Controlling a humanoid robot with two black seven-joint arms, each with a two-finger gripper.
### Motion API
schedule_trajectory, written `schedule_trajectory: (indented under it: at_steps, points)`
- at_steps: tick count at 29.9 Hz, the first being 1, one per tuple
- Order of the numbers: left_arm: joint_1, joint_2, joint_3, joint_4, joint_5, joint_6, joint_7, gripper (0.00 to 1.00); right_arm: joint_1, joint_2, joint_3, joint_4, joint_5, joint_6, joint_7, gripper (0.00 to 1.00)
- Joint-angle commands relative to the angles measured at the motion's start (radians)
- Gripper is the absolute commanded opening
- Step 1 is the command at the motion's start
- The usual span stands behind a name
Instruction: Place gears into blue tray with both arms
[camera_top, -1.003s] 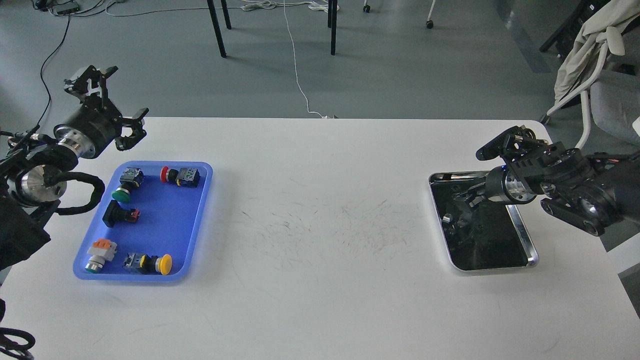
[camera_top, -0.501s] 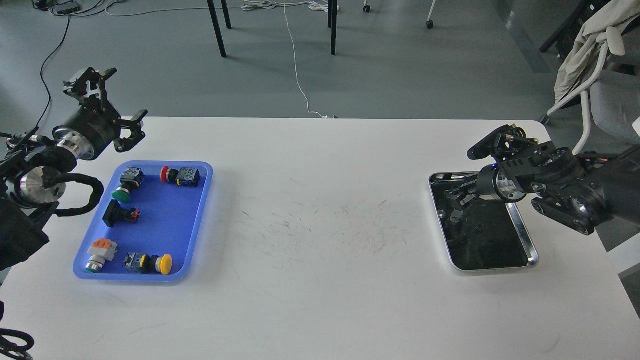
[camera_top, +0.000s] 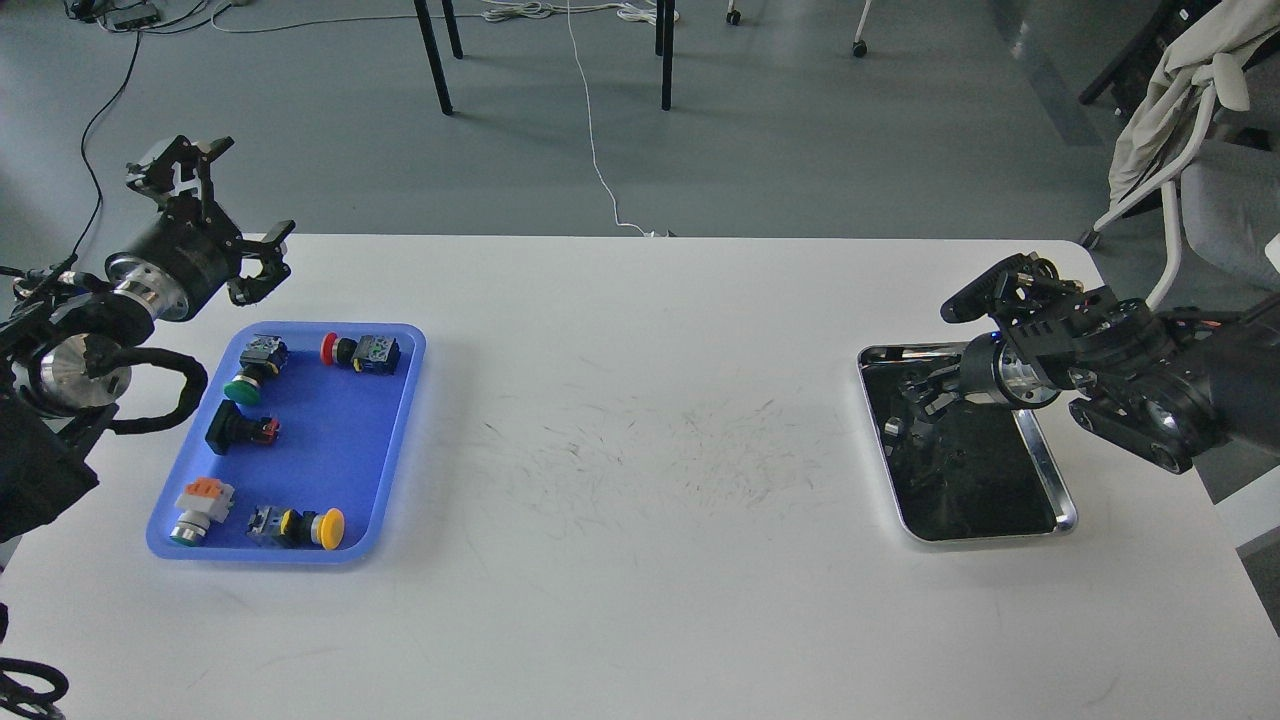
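The gears themselves are hard to pick out: against the dark, mirror-like floor of the silver tray (camera_top: 1045, 470) nothing reads clearly as a toothed wheel, though a small pale speck sits near its back-left corner, so they are presumably in there and certainly not yet in the blue tray (camera_top: 395, 440). Right over that back-left corner the right gripper (camera_top: 925, 395) is dipped into the silver tray, and compared with a second ago it has pushed further in and lower, then eased back a touch in the last half second; its dark fingers merge with their reflection, so I cannot tell whether they are parted or pinched on anything. That reads as a pickup in progress, not a carry. Far across the table (camera_top: 640, 600) from the silver tray, the blue tray holds only push-button switches (camera_top: 360, 352), five of them. Beyond its far-left corner the left gripper (camera_top: 230, 215) hangs in the air, claws spread wide and empty, barely moved over the past second, apparently waiting for its turn.
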Motion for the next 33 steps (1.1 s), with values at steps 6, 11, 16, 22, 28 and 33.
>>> schedule_trajectory:
  at_steps: [6,11,16,22,28,33]
  points:
    - [0.000,-0.002,-0.001,0.000,0.000,0.000,0.001,1.00,0.000,0.003,0.003,-0.002,0.000,0.000,0.000,0.33]
    - [0.000,-0.002,-0.001,0.000,0.000,0.000,-0.001,1.00,-0.003,0.017,0.003,-0.030,0.001,0.000,0.000,0.28]
    - [0.000,0.000,-0.001,0.000,0.000,0.000,-0.010,1.00,-0.005,0.022,0.003,-0.036,0.001,0.000,0.003,0.17]
    - [0.000,0.000,-0.001,0.000,0.000,0.000,-0.010,1.00,-0.005,0.022,0.003,-0.034,0.001,0.004,0.009,0.04]
    - [0.000,0.000,-0.001,0.000,0.000,0.000,-0.010,1.00,-0.003,0.022,0.003,-0.031,0.001,0.008,0.012,0.01]
    - [0.000,0.001,0.000,0.000,0.001,0.000,-0.010,1.00,-0.005,0.022,0.002,-0.027,0.000,0.008,0.015,0.02]
